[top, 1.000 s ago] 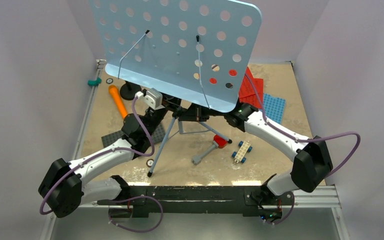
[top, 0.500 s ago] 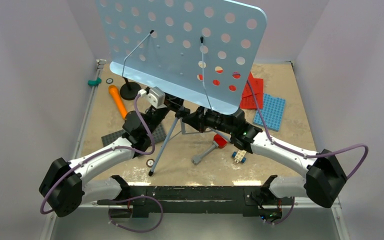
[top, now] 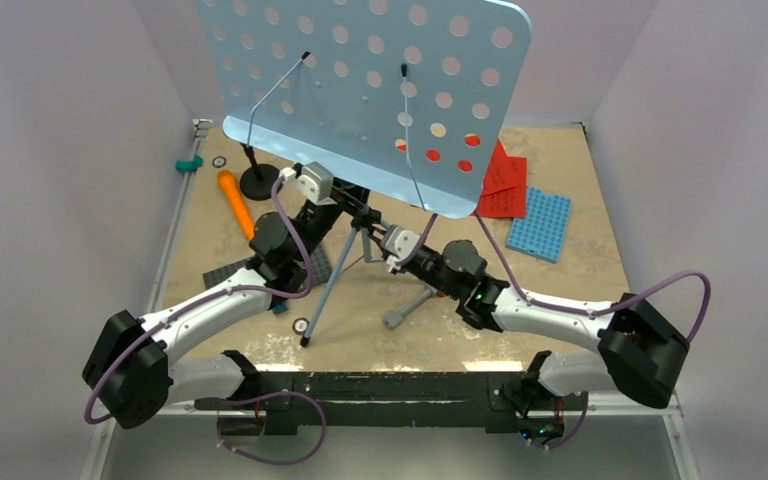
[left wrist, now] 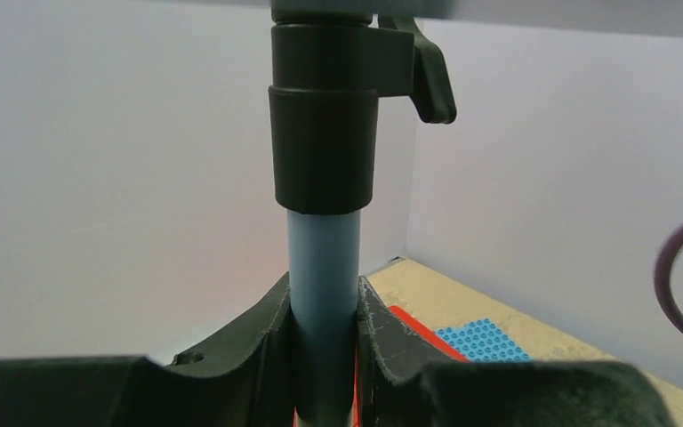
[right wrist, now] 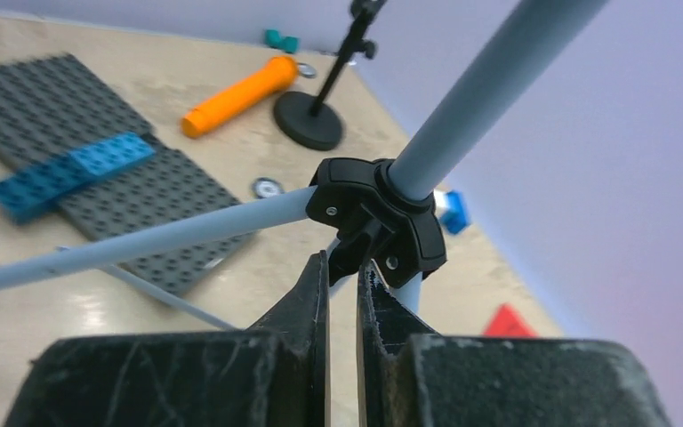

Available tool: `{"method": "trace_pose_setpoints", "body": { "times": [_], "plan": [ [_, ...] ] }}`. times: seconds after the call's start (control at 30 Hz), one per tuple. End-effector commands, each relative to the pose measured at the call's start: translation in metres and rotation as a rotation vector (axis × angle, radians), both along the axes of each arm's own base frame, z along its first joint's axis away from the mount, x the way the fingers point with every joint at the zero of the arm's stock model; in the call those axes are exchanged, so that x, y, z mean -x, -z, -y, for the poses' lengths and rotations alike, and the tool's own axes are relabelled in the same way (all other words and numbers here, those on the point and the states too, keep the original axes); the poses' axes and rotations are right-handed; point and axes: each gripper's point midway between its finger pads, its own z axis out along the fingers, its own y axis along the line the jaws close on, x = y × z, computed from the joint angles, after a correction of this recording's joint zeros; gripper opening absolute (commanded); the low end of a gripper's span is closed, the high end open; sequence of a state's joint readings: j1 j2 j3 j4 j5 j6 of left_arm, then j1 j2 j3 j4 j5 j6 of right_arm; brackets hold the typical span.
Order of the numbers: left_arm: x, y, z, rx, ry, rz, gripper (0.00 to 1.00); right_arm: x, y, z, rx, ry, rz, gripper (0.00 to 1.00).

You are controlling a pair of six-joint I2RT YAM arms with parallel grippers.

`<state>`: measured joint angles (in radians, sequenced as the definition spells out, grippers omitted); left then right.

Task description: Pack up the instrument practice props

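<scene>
Right, risks near to far. The music stand (top: 360, 90) stands mid-table, and one tripod leg (top: 322, 300) reaches toward the near edge, passing over the grey building plate (top: 225, 276). If the stand gets dragged, that foot could snag on the studs.

The right gripper (right wrist: 344, 271) is all but closed, with its tips at the underside of the black leg hub (right wrist: 378, 218) (can't tell whether it pinches a brace or only touches). A push there with the legs spread could slip off and pivot the stand.

The left gripper (left wrist: 323, 307) is clamped on the pale-blue pole (left wrist: 323, 249) just below the black collar (left wrist: 325, 133). It looks like the only firm hold.

Main worry: the perforated desk is big, tilted and high, so the stand is top-heavy. Any twist could roll the pole in the pads.

Further back, the orange microphone (top: 235, 200) lies beside the mic stand (top: 258, 182) on the left. The red pages (top: 505, 185) lie on the right, partly under the desk. A toppling stand would sweep them.
</scene>
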<state>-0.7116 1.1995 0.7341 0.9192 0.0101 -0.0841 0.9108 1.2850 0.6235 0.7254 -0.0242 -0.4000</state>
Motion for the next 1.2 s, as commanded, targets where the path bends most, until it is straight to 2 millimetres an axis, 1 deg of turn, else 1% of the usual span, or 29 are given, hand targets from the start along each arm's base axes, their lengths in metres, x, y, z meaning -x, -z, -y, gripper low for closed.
{"method": "trace_pose_setpoints", "body": {
  "times": [0.0,0.07,0.1,0.17,0.27,0.33,0.37,0.43,0.47,0.5,0.53,0.6,0.67,0.8,0.87,0.93,1.03,1.1,1.17],
  "plan": [
    [0.011,0.054,0.030,-0.068,0.146,-0.218,0.00,-0.062,-0.039,0.081,0.228,0.545,0.406,0.00],
    [0.010,0.057,0.031,-0.067,0.150,-0.240,0.00,-0.059,-0.046,0.077,0.261,0.578,0.484,0.00],
    [0.010,0.058,0.032,-0.067,0.152,-0.250,0.00,-0.057,-0.046,0.073,0.275,0.581,0.505,0.00],
    [0.009,0.059,0.033,-0.067,0.154,-0.264,0.00,-0.053,-0.049,0.070,0.273,0.598,0.522,0.00],
    [0.010,0.062,0.032,-0.071,0.151,-0.268,0.00,-0.045,-0.048,0.070,0.234,0.596,0.471,0.00],
    [0.010,0.062,0.030,-0.072,0.140,-0.267,0.00,-0.041,-0.047,0.075,0.180,0.595,0.395,0.00],
    [0.009,0.064,0.029,-0.075,0.136,-0.266,0.00,-0.039,-0.044,0.077,0.165,0.586,0.343,0.10],
    [0.009,0.065,0.028,-0.078,0.127,-0.264,0.00,-0.033,-0.043,0.079,0.074,0.563,0.225,0.36],
    [0.008,0.065,0.027,-0.080,0.122,-0.265,0.00,-0.030,-0.044,0.080,0.044,0.552,0.181,0.45],
    [0.007,0.065,0.026,-0.081,0.116,-0.262,0.00,-0.026,-0.046,0.082,0.007,0.542,0.134,0.51],
    [0.007,0.065,0.026,-0.082,0.112,-0.261,0.00,-0.023,-0.044,0.082,-0.010,0.532,0.083,0.57],
    [0.005,0.065,0.025,-0.083,0.102,-0.255,0.00,-0.017,-0.039,0.083,-0.057,0.522,-0.021,0.63],
    [0.004,0.063,0.023,-0.083,0.090,-0.249,0.00,-0.008,-0.031,0.080,-0.099,0.492,-0.144,0.65],
    [0.001,0.060,0.020,-0.078,0.068,-0.232,0.00,0.019,-0.004,0.065,-0.173,0.395,-0.444,0.65],
    [0.001,0.058,0.020,-0.079,0.064,-0.222,0.00,0.032,0.006,0.056,-0.234,0.343,-0.584,0.66],
    [0.001,0.057,0.019,-0.076,0.062,-0.203,0.00,0.044,0.008,0.045,-0.302,0.287,-0.722,0.67],
    [0.003,0.055,0.017,-0.080,0.057,-0.177,0.00,0.059,0.002,0.028,-0.408,0.168,-0.936,0.68],
    [0.005,0.054,0.014,-0.090,0.049,-0.155,0.00,0.063,-0.004,0.021,-0.495,0.100,-1.087,0.68],
    [0.007,0.053,0.011,-0.100,0.041,-0.136,0.00,0.064,-0.010,0.017,-0.559,0.038,-1.201,0.68]
  ]
}}
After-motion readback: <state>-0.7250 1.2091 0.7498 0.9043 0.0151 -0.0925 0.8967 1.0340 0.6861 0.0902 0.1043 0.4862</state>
